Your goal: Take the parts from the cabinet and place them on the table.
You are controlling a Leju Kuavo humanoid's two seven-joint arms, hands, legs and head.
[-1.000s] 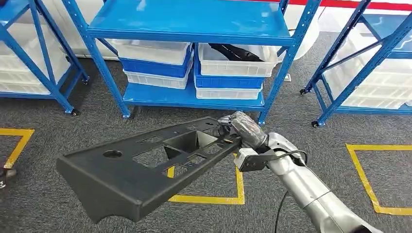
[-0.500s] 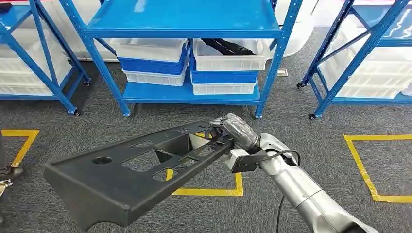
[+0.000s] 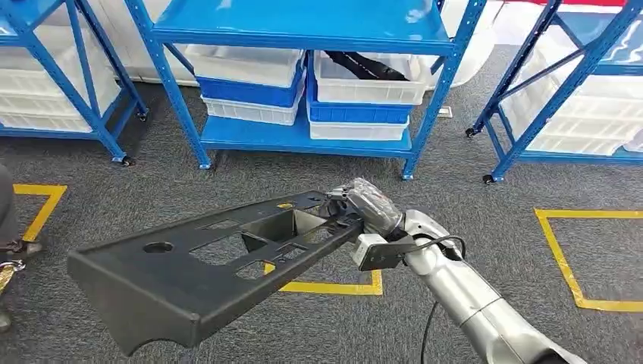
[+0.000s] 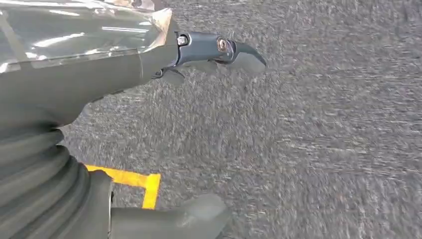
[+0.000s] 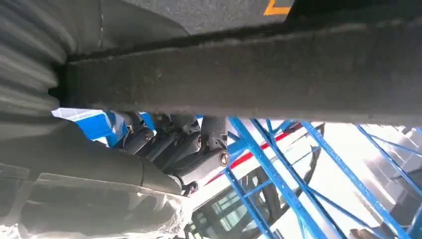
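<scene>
The stiff, long panel [image 3: 220, 265] is held at one end by the right hand [image 3: 362, 203]; sagging leverage is likely. The left hand [image 4: 149, 55] is empty, fingers apart.

Showing one black panel part [image 3: 212, 262], three blue shelf racks [image 3: 303, 30], six stacked bins [image 3: 303, 98] on the middle rack's lower shelf, three yellow floor squares [image 3: 334, 288], two hands.

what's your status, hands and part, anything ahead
Right hand grips black plastic panel by one end. Left hand holds nothing. Blue shelving rack ahead.
</scene>
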